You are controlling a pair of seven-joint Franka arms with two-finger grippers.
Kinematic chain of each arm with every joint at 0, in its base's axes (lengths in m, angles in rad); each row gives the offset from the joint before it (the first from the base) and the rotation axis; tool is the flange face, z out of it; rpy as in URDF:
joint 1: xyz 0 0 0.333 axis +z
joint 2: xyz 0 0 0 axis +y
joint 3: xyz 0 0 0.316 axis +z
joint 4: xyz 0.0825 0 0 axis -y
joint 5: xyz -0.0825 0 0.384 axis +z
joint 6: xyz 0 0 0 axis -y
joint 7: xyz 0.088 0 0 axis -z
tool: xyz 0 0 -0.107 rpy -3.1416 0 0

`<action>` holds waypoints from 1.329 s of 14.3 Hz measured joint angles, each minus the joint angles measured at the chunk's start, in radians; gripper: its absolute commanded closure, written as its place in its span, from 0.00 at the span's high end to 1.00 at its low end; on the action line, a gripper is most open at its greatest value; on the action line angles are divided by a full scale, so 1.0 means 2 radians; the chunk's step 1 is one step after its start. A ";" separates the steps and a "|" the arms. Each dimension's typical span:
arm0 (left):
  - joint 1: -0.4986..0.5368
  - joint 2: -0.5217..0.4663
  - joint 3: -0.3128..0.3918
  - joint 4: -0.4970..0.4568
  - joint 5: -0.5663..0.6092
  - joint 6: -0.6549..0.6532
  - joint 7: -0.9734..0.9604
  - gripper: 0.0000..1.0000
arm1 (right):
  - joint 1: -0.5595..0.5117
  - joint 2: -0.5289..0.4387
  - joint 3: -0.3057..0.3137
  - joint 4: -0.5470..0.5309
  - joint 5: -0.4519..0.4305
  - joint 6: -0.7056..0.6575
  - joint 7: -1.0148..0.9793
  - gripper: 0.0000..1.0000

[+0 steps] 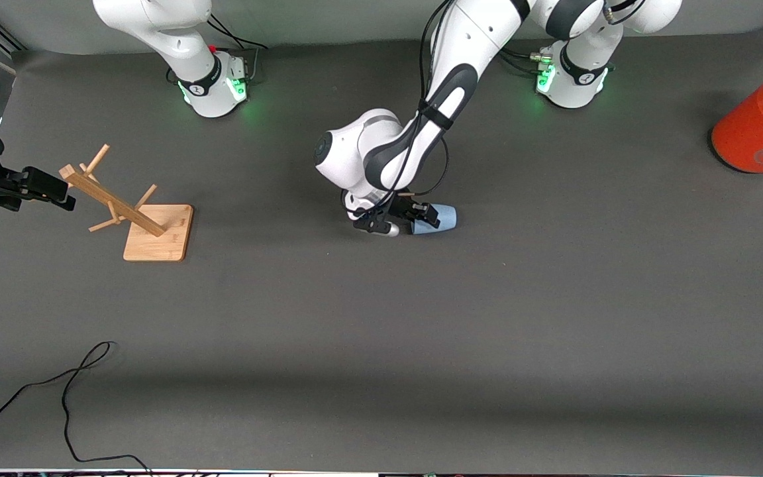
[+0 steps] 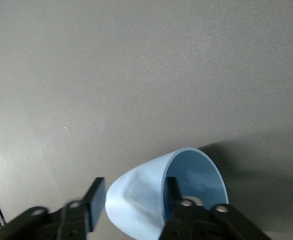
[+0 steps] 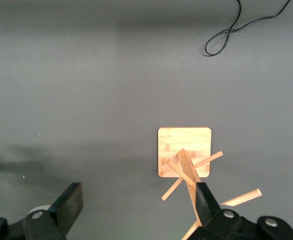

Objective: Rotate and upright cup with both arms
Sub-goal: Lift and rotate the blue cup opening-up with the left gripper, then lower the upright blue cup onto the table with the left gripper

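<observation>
Black cable (image 1: 70,391), thin and looped, lies on the dark grey table (image 1: 421,344) closest to the front camera, toward my right arm's end. Next up the table comes the pale bamboo rack (image 1: 131,212), a square base with a post and slim pegs. My right gripper (image 1: 57,192) hangs in the air just beside the top of that post, its two black fingers (image 3: 69,202) spread wide and holding nothing; in the right wrist view the post rises between them without touching either. That arm waits.

The small light-blue plain tapered plastic cup (image 1: 438,218) lies on its side near the middle of the table, at about the same depth as the rack. Its open mouth points toward my right arm's end. My left gripper (image 1: 414,217) is down at that mouth. In the left wrist view one finger (image 2: 170,197) sits inside the cup and the other outside its wall, a gap visible between the outer pad and the wall, so my fingers straddle the wall half closed and I cannot tell that they pinch it.

Farther from the front camera than the cup, at my left arm's end, stands the big orange-red cylinder with a grey top (image 1: 762,126). Farthest off, the two green-lit bases stand at the table's edge.
</observation>
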 measured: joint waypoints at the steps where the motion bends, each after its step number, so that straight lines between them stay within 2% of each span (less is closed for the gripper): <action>1: 0.000 0.000 0.000 0.000 0.000 0.000 0.004 0.00 | 0.000 0.000 0.000 0.000 0.000 0.000 0.000 1.00; 5: -0.001 -0.003 0.004 0.009 0.004 -0.012 0.016 0.00 | 0.001 0.000 0.000 0.000 0.000 -0.002 0.000 1.00; 9: 0.012 -0.025 0.014 0.040 -0.005 -0.043 0.014 0.00 | 0.001 0.000 0.000 0.000 0.000 -0.003 0.000 1.00; 11: 0.052 -0.065 0.020 0.055 -0.060 -0.058 0.014 0.00 | 0.001 0.000 0.000 0.000 0.000 -0.003 0.000 1.00; 14: 0.166 -0.148 0.020 0.057 -0.155 -0.061 0.033 0.00 | 0.001 0.000 0.000 0.000 0.000 -0.003 0.000 1.00; 16: 0.223 -0.182 0.018 0.055 -0.224 -0.050 0.047 0.00 | 0.001 0.000 0.000 0.000 0.000 -0.003 0.000 1.00; 19: 0.249 -0.202 0.017 0.029 -0.258 0.007 0.045 0.00 | 0.001 0.000 0.000 0.000 0.000 -0.003 0.000 1.00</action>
